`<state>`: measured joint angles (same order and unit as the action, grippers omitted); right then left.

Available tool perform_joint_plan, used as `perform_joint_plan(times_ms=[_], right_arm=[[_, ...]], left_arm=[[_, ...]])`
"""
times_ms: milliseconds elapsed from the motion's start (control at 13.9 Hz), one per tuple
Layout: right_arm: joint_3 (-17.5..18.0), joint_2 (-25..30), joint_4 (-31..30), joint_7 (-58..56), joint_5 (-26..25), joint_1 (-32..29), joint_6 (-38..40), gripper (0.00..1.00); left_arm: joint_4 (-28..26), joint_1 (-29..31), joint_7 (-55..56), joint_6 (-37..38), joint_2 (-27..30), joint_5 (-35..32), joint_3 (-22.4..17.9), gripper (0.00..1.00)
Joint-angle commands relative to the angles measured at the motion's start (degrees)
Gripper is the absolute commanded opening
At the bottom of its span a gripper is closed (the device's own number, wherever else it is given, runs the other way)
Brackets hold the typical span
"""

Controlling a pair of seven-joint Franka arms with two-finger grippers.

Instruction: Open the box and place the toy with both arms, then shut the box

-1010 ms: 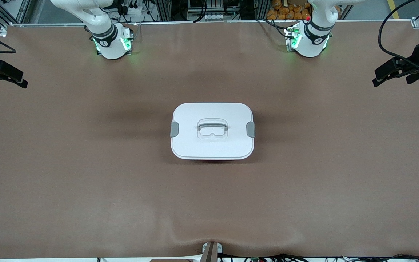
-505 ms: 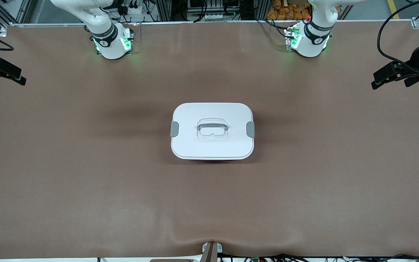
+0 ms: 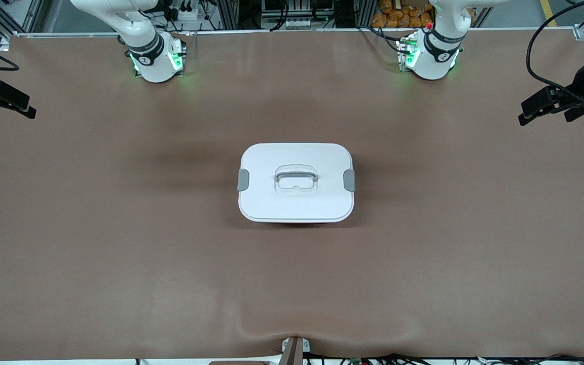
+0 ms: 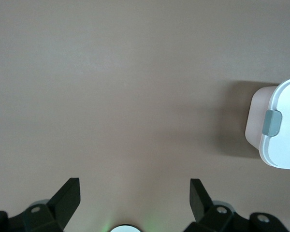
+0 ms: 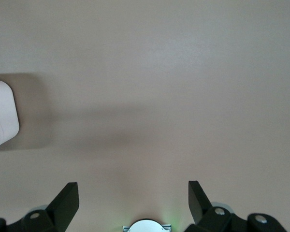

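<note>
At the table's middle sits the white box (image 3: 296, 182), lid (image 3: 296, 152) on, a grey latch (image 3: 243, 180) at each short end and a handle (image 3: 296, 177) on top; no toy shows anywhere. Its long axis runs from one arm's end of the table toward the other, so each latch faces one arm. The left gripper (image 4: 134, 193) hangs over the cloth at its own edge, fingers spread wide on nothing; the right gripper (image 5: 133, 194) mirrors it (somewhat farther from the box, both parked). A shut box fits either end of the job.
</note>
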<state>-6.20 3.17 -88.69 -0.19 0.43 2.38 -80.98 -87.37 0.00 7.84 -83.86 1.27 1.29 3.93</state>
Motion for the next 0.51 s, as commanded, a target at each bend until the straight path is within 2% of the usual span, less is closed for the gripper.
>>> perform_joint_plan(times_ms=[0, 433], right_arm=[[0.4, -0.1, 1.2, 0.7, -1.1, -0.5, 0.5, 1.0], [0.4, -0.2, 1.3, 0.7, -1.8, -0.5, 0.4, 1.0]], left_arm=[[0.9, -0.2, -0.9, -0.2, -0.4, 0.8, -0.1, 1.0], [0.9, -0.2, -1.0, -0.2, -0.4, 0.9, 0.0, 1.0]])
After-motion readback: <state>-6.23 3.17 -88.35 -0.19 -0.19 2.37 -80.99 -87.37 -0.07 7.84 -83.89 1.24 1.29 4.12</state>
